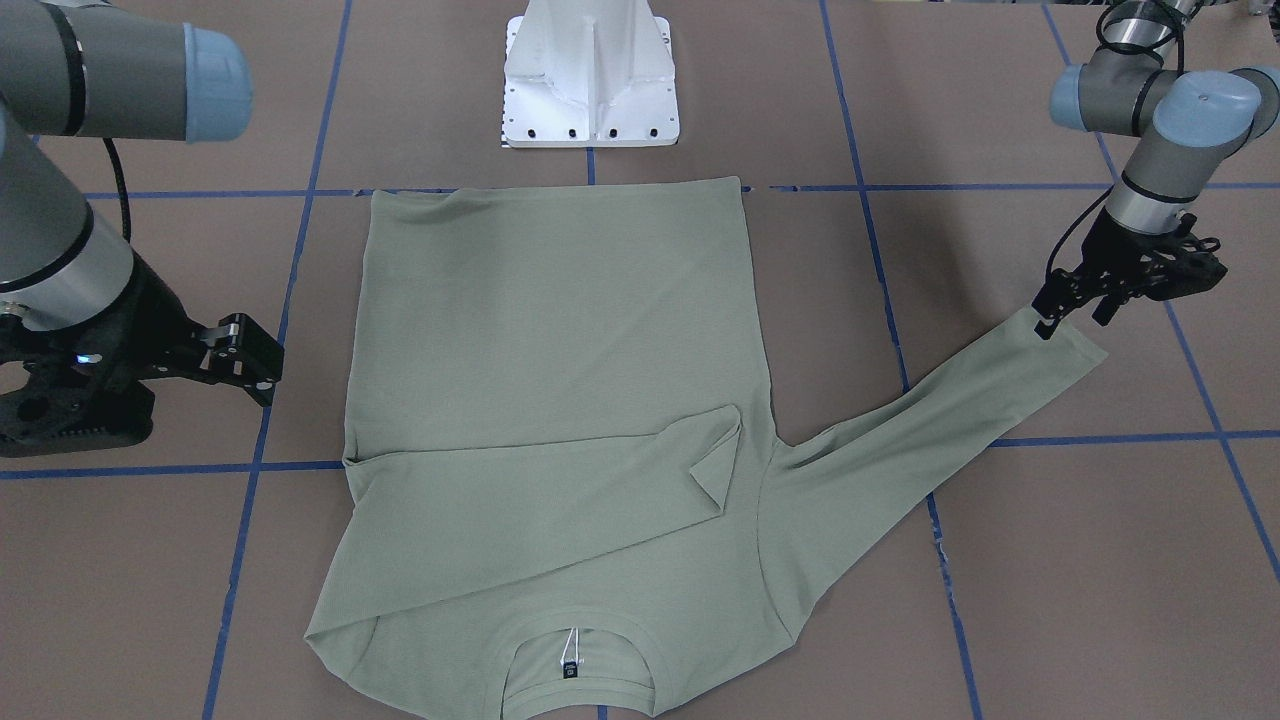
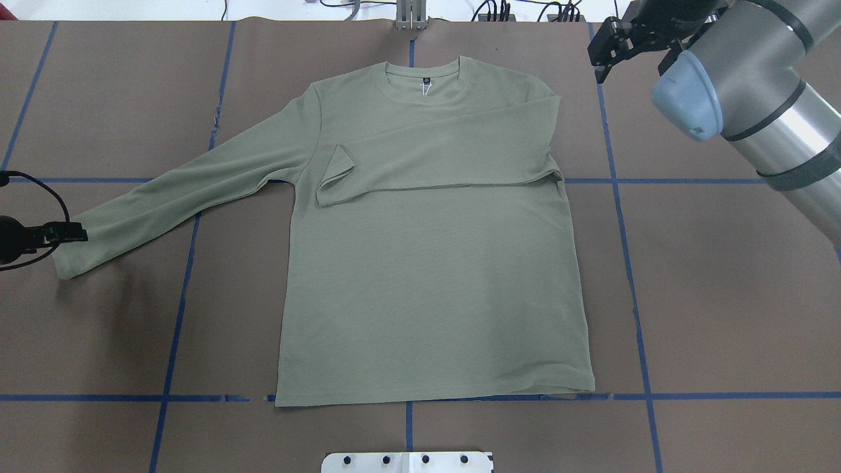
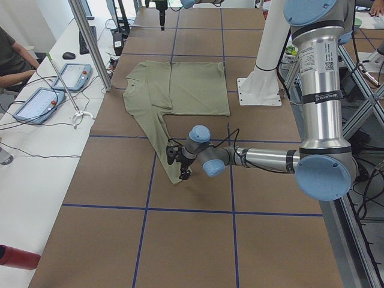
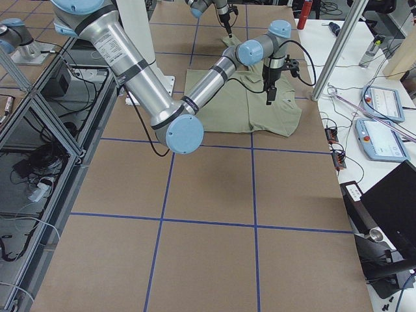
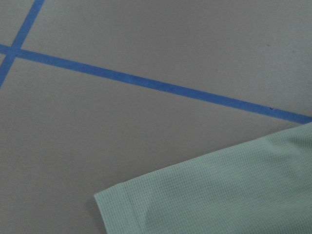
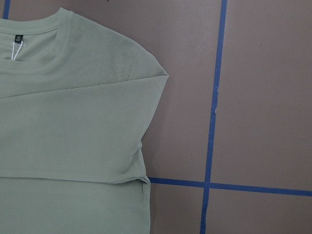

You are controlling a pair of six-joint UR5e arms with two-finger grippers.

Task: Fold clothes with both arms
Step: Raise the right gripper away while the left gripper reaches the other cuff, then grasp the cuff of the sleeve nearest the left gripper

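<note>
On the taped brown table (image 2: 723, 295), the sage-green shirt (image 2: 433, 276) lies flat, collar toward the far edge from my robot. One sleeve (image 2: 453, 154) is folded across the chest, and the other sleeve (image 2: 197, 190) is stretched out toward the robot's left.

The right gripper (image 1: 250, 360) hangs clear of the garment beside the folded shoulder. Its fingers are apart and hold nothing. The left gripper (image 1: 1075, 318) stands at the cuff (image 1: 1065, 345), one fingertip touching the hem. The jaws look parted rather than clamped (the wrist view shows only flat cuff on paper).

As I judge it, the step in hand is taking that cuff. I want to bite both layers just inside the hem, then lift only enough to clear the table. I would then carry the cuff straight across the chest to lie along the folded sleeve, with the shoulder seam as the hinge so the body doesn't drag.
</note>
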